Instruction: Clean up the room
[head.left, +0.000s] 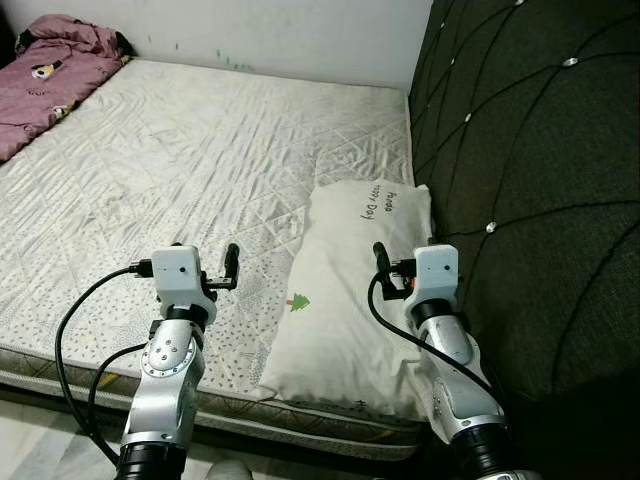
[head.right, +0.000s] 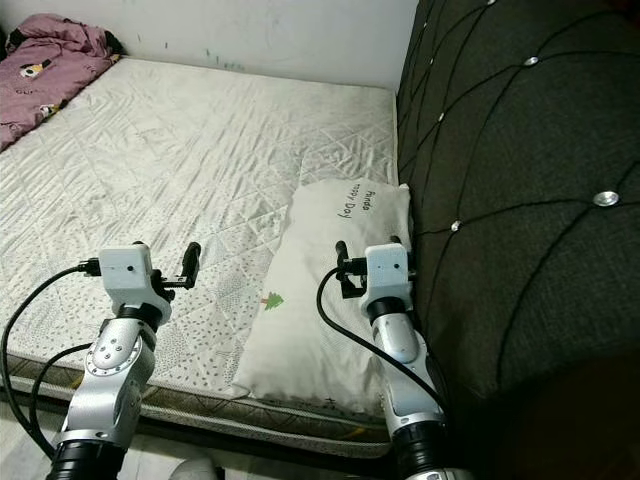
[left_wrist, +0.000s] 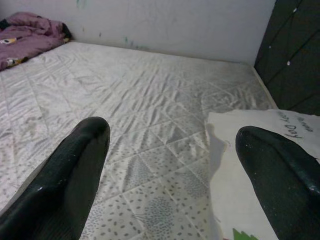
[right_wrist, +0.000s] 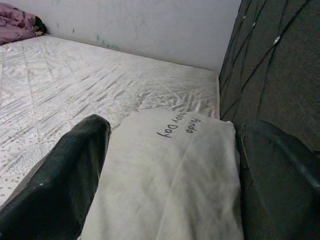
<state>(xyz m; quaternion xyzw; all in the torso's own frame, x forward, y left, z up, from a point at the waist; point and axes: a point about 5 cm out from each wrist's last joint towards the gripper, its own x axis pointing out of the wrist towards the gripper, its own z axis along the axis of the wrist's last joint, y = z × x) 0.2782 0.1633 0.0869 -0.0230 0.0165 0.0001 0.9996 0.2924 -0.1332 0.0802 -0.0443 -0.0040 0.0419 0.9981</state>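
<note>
While both arms hover at the bed's near edge, your target is the pillow (head.left: 355, 290), lying flat on the mattress (head.left: 180, 170), its long side against the headboard (head.left: 530, 180). Right gripper (right_wrist: 170, 165): fingers spread, held just above the pillow's near end. Left gripper (left_wrist: 170, 165): fingers spread too, over bare mattress beside the pillow. Judgement: pillow is light, soft, will sag and fold. Pinch a corner or bunch the near edge; cover may slip. Containers: none visible. Purple blanket (head.left: 55, 70) bunched at the far left corner.
</note>
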